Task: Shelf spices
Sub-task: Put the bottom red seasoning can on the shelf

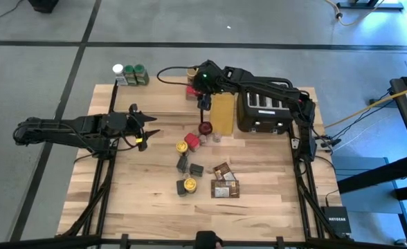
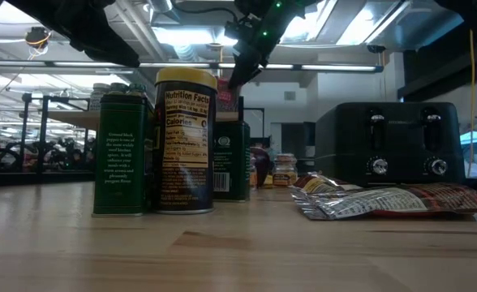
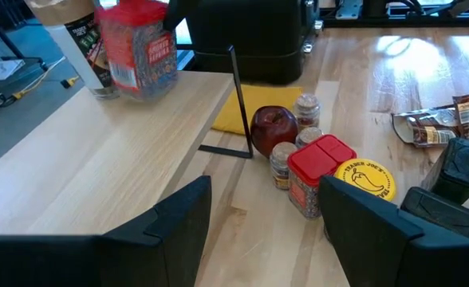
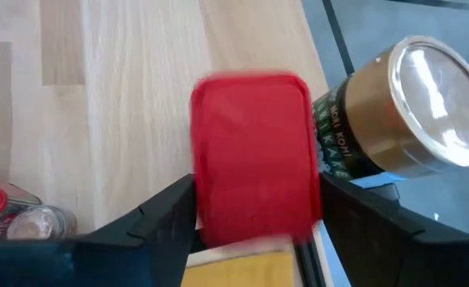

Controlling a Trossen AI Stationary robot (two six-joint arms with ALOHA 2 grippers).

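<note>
On the raised light-wood shelf, the right gripper's spread fingers flank a red-lidded spice jar, beside a gold-lidded jar; the left gripper hangs open, empty.

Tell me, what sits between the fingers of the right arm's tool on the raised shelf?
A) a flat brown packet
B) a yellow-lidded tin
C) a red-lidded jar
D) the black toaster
C: the right wrist view shows the red-lidded jar between the fingers of the right tool, standing on the shelf.
</note>
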